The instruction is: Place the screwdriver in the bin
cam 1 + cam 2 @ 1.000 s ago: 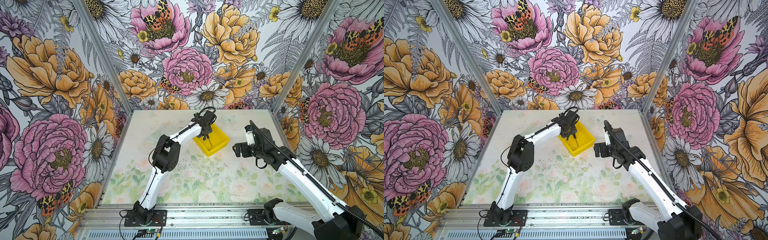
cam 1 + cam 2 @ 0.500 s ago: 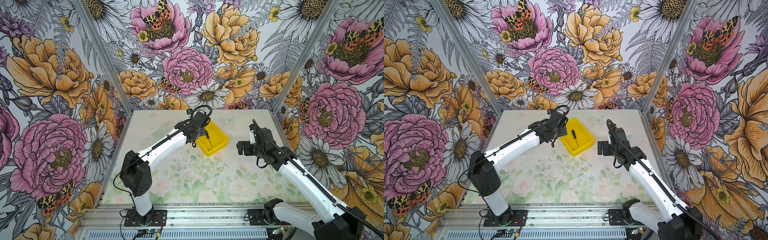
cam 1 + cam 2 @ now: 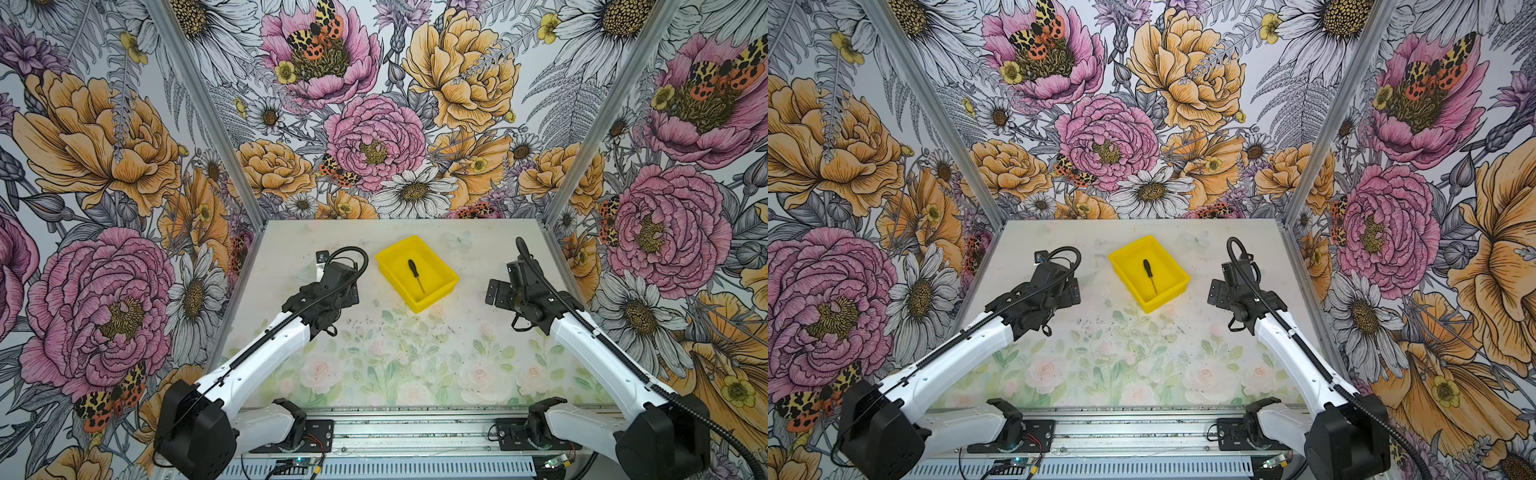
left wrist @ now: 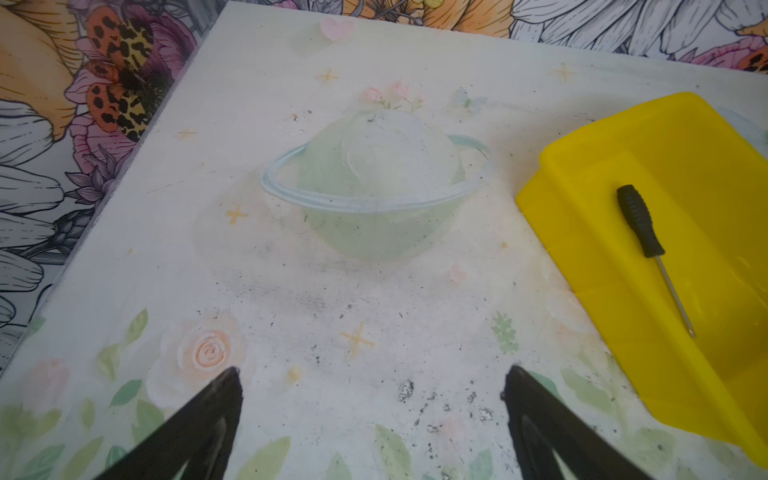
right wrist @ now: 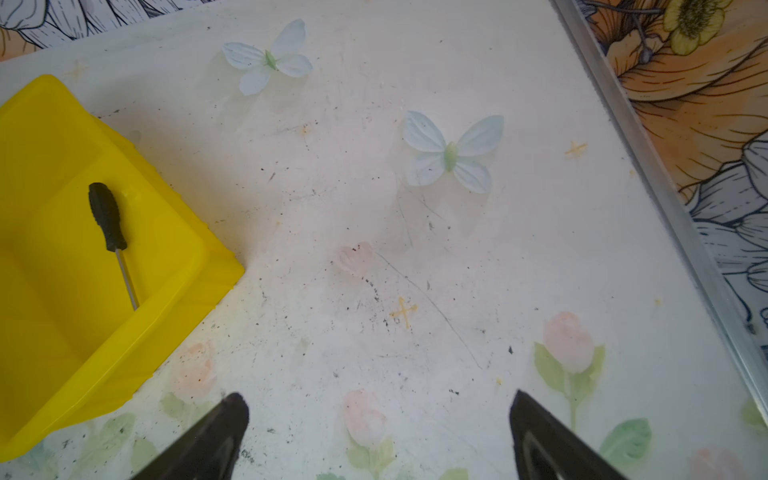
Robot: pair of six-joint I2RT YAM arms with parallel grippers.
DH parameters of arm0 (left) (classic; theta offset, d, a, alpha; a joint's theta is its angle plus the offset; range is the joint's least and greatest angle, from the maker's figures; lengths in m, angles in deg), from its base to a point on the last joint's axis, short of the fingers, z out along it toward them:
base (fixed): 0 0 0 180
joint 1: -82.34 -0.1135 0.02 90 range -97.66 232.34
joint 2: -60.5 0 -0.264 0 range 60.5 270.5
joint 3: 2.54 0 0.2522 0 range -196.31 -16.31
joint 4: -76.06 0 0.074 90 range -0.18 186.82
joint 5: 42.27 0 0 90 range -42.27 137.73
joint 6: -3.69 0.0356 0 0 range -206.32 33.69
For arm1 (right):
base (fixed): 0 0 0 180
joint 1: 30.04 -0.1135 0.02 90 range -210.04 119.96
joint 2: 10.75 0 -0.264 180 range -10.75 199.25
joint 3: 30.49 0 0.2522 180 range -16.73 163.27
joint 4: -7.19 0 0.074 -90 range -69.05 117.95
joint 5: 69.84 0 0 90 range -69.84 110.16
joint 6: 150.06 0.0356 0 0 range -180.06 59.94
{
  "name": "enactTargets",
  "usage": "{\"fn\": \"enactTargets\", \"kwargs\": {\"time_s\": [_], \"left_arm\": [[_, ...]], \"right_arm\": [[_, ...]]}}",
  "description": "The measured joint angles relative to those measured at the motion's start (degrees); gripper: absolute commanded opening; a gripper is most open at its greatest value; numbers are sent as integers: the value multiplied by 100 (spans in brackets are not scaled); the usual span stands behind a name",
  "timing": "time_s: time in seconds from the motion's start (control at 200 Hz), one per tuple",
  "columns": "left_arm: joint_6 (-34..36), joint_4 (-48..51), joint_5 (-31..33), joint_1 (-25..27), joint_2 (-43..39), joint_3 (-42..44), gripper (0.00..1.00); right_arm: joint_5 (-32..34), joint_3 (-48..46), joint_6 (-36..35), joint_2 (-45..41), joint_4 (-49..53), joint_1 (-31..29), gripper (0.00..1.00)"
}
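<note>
The screwdriver (image 3: 415, 275), with a black handle and a thin grey shaft, lies flat on the floor of the yellow bin (image 3: 432, 305) at the back middle of the table. Both top views show it there (image 3: 1149, 274). No gripper touches it. My left gripper (image 4: 372, 374) is open and empty over bare table to the left of the bin (image 4: 582, 232). In the left wrist view the screwdriver (image 4: 640, 220) shows off to one side. My right gripper (image 5: 378, 401) is open and empty to the right of the bin (image 5: 174, 266). The screwdriver (image 5: 107, 216) shows in that view too.
The table (image 3: 395, 357) is a pale mat printed with flowers, speckled with dark grit in the middle. Flowered walls with metal corner posts (image 3: 552, 208) close in the left, back and right sides. The arm bases sit on a rail (image 3: 395, 432) at the front edge.
My left gripper was over the bin. It has let go of the screwdriver, opened wide and drawn back to the left. The right arm shifted slightly to the right.
</note>
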Motion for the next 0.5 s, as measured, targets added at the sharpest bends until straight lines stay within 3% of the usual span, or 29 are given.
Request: {"fn": "enactTargets", "kwargs": {"time_s": [0.35, 0.495], "left_arm": [[634, -1532, 76, -1119, -2011, 2155, 99], [1058, -2168, -444, -1897, -2253, 2616, 99]], "right_arm": [[234, -1084, -573, -306, -1941, 315, 100], [468, -1270, -960, -44, -2564, 557, 100]]}}
